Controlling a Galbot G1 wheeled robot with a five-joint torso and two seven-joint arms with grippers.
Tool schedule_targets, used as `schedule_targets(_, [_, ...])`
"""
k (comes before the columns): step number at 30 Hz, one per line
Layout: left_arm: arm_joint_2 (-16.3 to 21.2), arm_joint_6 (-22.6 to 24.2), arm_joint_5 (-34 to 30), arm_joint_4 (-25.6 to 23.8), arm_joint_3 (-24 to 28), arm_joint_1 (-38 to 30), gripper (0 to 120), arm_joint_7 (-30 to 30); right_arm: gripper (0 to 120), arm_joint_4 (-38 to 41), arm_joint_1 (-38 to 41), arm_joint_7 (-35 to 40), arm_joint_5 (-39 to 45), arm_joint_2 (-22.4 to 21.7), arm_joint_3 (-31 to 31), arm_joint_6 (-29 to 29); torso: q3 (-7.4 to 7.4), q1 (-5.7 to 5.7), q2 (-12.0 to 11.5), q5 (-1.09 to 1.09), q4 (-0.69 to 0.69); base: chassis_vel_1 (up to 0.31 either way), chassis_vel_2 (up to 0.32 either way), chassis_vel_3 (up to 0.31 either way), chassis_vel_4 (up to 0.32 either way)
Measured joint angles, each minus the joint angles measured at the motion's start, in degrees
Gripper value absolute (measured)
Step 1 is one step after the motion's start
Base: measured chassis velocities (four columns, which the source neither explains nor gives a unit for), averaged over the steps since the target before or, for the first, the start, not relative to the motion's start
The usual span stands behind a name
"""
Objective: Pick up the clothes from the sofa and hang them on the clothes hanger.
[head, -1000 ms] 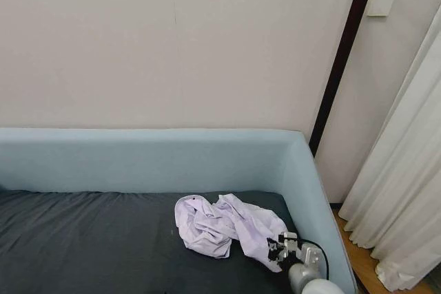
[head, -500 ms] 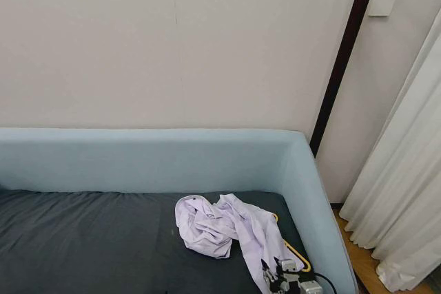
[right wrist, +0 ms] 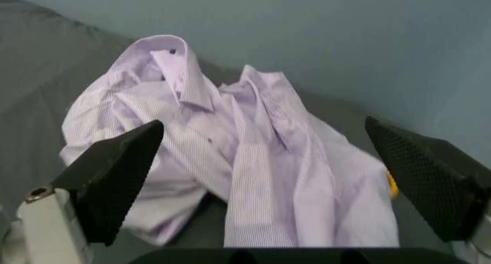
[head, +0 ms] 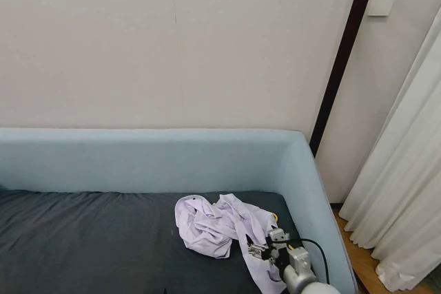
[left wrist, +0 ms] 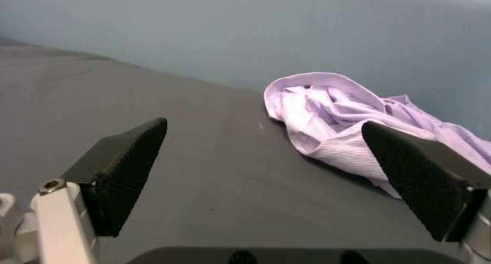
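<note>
Right end effector (head: 258, 250): since a moment ago we have brought it forward, fingers released
Shirt (head: 215, 224): crumpled on the sofa (head: 83, 239) seat by the armrest, just ahead of it
Left end effector (left wrist: 263, 126): released, over the seat

A yellow object (right wrist: 392, 184) lies almost fully hidden under the lilac shirt (right wrist: 230, 149), and the small piece at the shirt's edge is too little to tell its shape. In the head view the right gripper (head: 260, 247) covers the shirt's lower end. The bottom edge cuts off its arm, and the sofa (head: 138, 160) is cut at the left.
</note>
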Motion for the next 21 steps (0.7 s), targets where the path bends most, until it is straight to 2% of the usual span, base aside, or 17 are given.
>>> schedule_targets(3, [-0.6, 0.2, -0.9, -0.5, -0.7, 0.4, 100, 0.0, 100, -10.8, 10.4, -1.9, -3.4, 6.0, -7.9, 1.1, 0.00, 0.00, 0.0, -0.01, 0.03, 0.000, 0.000, 0.000, 0.000])
schedule_targets(4, [-0.6, 0.2, -0.9, -0.5, -0.7, 0.4, 100, 0.0, 100, -10.8, 10.4, -1.9, -3.4, 6.0, -7.9, 1.1, 0.00, 0.00, 0.0, -0.01, 0.03, 0.000, 0.000, 0.000, 0.000])
schedule_targets(7, [-0.9, 0.2, -1.1, -0.6, -1.0, 0.7, 100, 0.1, 100, -21.9, 15.1, -5.2, -9.1, 11.8, -11.5, 4.2, 0.00, 0.00, 0.0, -0.01, 0.02, 0.000, 0.000, 0.000, 0.000])
schedule_targets(8, [-1.0, 0.2, -1.1, -0.8, -1.2, 0.8, 100, 0.1, 100, -25.4, 16.0, -5.9, -10.2, 13.9, -11.9, 4.9, 0.00, 0.00, 0.0, -0.03, 0.00, 0.000, 0.000, 0.000, 0.000])
schedule_targets(9, [-1.0, 0.2, -1.1, -0.8, -1.2, 0.8, 100, 0.1, 100, -25.4, 16.0, -5.9, -10.2, 13.9, -11.9, 4.9, 0.00, 0.00, 0.0, -0.03, 0.00, 0.000, 0.000, 0.000, 0.000])
schedule_targets(13, [-1.3, 0.4, -1.3, -1.8, -1.5, 1.3, 100, 0.0, 100, -35.8, 17.4, -7.0, -13.0, 21.6, -11.3, 6.7, -0.01, 0.01, 0.0, -0.01, 0.00, 0.000, 0.000, 0.000, 0.000])
schedule_targets(14, [-1.3, 0.4, -1.3, -1.8, -1.5, 1.3, 100, 0.0, 100, -35.8, 17.4, -7.0, -13.0, 21.6, -11.3, 6.7, -0.01, 0.01, 0.0, -0.01, 0.00, 0.000, 0.000, 0.000, 0.000])
schedule_targets(17, [-1.6, 0.4, -1.7, -1.9, -1.8, 1.5, 100, 0.0, 100, -44.6, 18.1, -7.1, -17.9, 27.0, -10.4, 9.7, -0.01, 0.00, 0.0, -0.01, 0.01, 0.000, 0.000, 0.000, 0.000])
schedule_targets(21, [-2.1, 0.7, -2.8, -2.2, -2.0, 1.1, 100, 0.0, 98, -49.6, 18.6, -7.3, -19.8, 29.8, -9.6, 11.6, -0.01, 0.00, 0.0, -0.01, 0.00, 0.000, 0.000, 0.000, 0.000])
